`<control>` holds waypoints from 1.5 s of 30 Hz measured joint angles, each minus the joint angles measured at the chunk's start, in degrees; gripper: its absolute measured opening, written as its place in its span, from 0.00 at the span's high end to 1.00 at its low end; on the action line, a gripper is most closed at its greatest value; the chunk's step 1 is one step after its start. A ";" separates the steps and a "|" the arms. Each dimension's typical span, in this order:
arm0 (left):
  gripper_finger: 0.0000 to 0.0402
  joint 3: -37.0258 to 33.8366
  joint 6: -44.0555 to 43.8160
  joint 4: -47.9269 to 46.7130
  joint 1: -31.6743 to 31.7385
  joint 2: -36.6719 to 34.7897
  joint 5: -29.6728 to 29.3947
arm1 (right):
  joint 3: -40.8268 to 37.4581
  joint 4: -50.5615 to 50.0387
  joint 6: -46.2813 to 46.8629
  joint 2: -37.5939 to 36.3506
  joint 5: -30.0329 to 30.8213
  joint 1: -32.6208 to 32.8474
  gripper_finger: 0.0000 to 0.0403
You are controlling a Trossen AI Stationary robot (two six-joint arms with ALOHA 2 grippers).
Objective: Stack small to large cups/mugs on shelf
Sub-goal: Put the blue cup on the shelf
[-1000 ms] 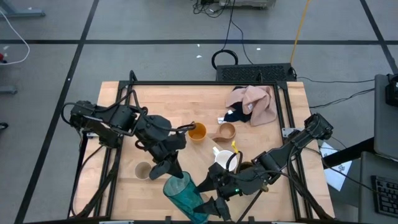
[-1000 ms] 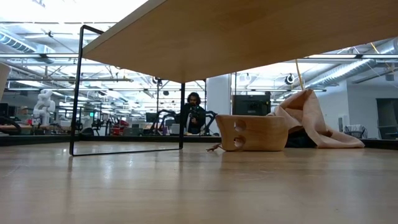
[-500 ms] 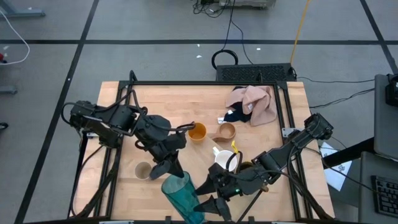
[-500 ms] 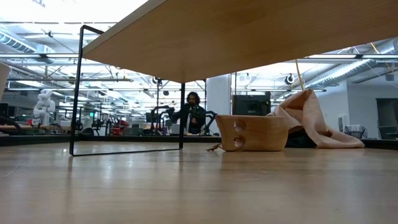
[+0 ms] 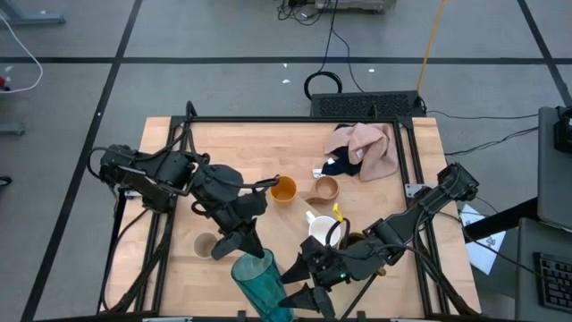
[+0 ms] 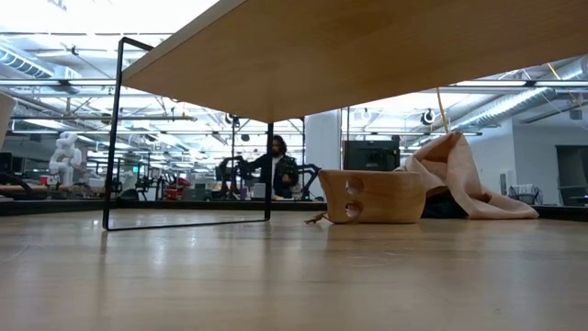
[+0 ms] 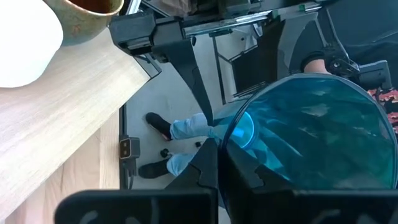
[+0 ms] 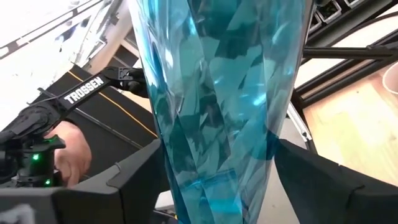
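High view: teal glazed cup [image 5: 260,279], tall and faceted, at the near edge of the surface [image 5: 241,152], held between both arms; left pincer [image 5: 248,249] clamped on its rim, right pincer [image 5: 299,288] gripping its lower body from the opposite side. Beyond the left pincer stands the orange cup [image 5: 284,189]; beside that pincer, the beige-grey cup [image 5: 206,244]. Beyond the right pincer: white handled mug [image 5: 322,228], tan handled cup [image 5: 325,189], and, farther still, pink cloth [image 5: 371,148] heaped over navy cloth [image 5: 340,165]. Low view: shelf [image 6: 367,46] seen from beneath, its thin dark end rail standing on the surface; tan handled cup and pink cloth under its far side; a person [image 6: 276,167] in the room behind; no pincer visible. Left wrist view: fingers closed together over the teal rim. Right wrist view: fingers spread wide on either flank of the teal cup, pressed to its faceted wall.
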 joint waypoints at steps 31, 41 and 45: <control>0.99 0.04 1.14 0.04 2.40 0.02 -2.52 | -0.02 3.79 0.20 0.00 1.57 0.33 0.05; 0.99 -0.02 -0.03 1.89 2.73 0.11 -4.35 | -0.01 1.94 1.23 -0.14 3.41 0.95 0.05; 0.99 -0.02 -0.56 3.64 3.24 0.15 -6.62 | 0.00 1.71 2.17 -0.16 3.16 0.65 0.05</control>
